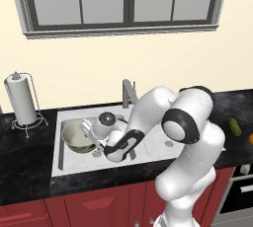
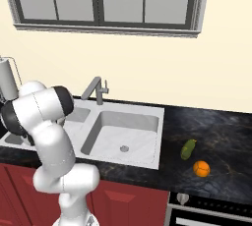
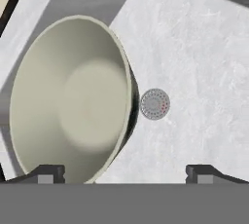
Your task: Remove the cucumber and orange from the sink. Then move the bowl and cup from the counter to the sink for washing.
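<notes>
The pale greenish-beige bowl [image 1: 74, 139] rests in the left basin of the light-grey sink [image 1: 154, 142], beside the round drain [image 3: 155, 104]. My gripper [image 1: 89, 134] hovers just over the bowl's right rim. In the hand view the bowl [image 3: 73, 101] lies on the left, and my gripper [image 3: 125, 172] is open, with its left fingertip over the bowl's lower rim and its right fingertip over bare basin floor. The dark-green cucumber [image 2: 188, 149] and the orange [image 2: 201, 168] lie on the black counter [image 2: 221, 131] right of the sink [image 2: 125, 131]. The cup is out of view.
A grey faucet [image 1: 127, 92] stands behind the sink's middle. A paper-towel roll on a wire stand [image 1: 21, 100] sits on the counter at far left. My arm's elbow hangs over the right basin. An oven front [image 2: 211, 208] lies below the counter at right.
</notes>
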